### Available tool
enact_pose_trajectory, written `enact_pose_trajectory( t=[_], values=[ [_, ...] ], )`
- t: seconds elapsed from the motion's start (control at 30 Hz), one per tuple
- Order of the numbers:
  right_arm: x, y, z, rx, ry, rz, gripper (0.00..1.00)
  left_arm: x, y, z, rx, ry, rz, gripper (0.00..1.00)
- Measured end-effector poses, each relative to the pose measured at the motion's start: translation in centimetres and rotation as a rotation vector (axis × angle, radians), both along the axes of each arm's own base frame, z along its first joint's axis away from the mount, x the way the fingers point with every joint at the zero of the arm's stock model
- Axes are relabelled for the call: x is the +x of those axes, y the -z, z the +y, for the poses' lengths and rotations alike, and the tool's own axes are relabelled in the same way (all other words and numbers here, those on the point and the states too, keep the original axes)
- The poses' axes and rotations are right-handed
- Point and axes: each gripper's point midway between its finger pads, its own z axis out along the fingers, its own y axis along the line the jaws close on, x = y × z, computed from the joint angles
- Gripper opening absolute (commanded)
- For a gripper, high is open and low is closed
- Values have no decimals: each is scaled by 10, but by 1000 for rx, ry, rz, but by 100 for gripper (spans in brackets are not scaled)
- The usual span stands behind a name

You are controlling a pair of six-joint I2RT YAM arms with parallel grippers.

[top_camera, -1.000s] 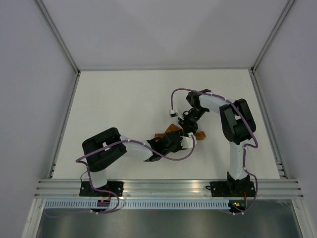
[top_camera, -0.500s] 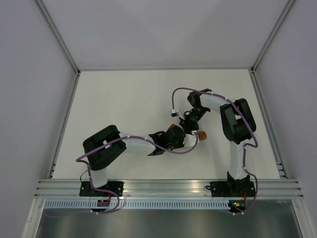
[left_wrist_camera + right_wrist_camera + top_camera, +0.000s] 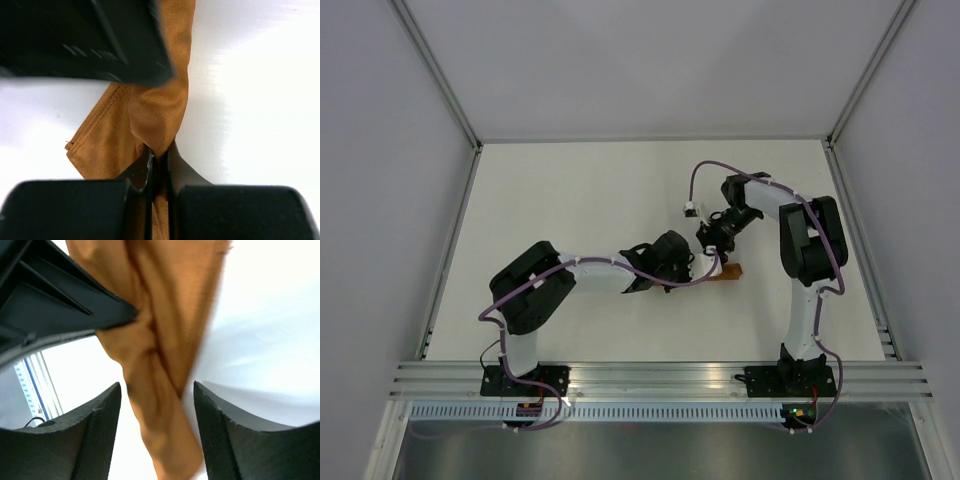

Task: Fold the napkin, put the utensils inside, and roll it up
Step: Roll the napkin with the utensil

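The rust-brown cloth napkin (image 3: 729, 270), bunched into a narrow crumpled strip, lies right of centre on the white tabletop (image 3: 570, 200). At the lower centre of the left wrist view, you see your left fingers (image 3: 182, 172) pinched tight on a fold of it. Your right fingers (image 3: 90, 435) stand well apart, one on either side of the strip without clamping it, just above the left fingers in the overhead view.

R claw (image 3: 156, 389) jaws apart | napkin (image 3: 165, 300) bunched btwn them | white table (image 3: 272, 315) beneath
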Motion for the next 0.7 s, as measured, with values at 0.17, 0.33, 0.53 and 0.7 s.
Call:
enact_pose_trajectory(
  t=[0.17, 0.33, 0.53, 0.7],
  values=[
    [39, -24, -23, 75, 101, -17, 70, 2, 0, -7, -11, 29, 54, 2],
    [58, -33, -35, 156, 139, -31, 71, 3, 0, -11, -19, 52, 141, 2],
    [49, -47, -59, 200, 240, -48, 71, 10, 0, -12, -45, 54, 326, 2],
    [37, -64, -75, 172, 337, -264, 70, 14, 0, -12, -55, 45, 503, 2]
  ],
)
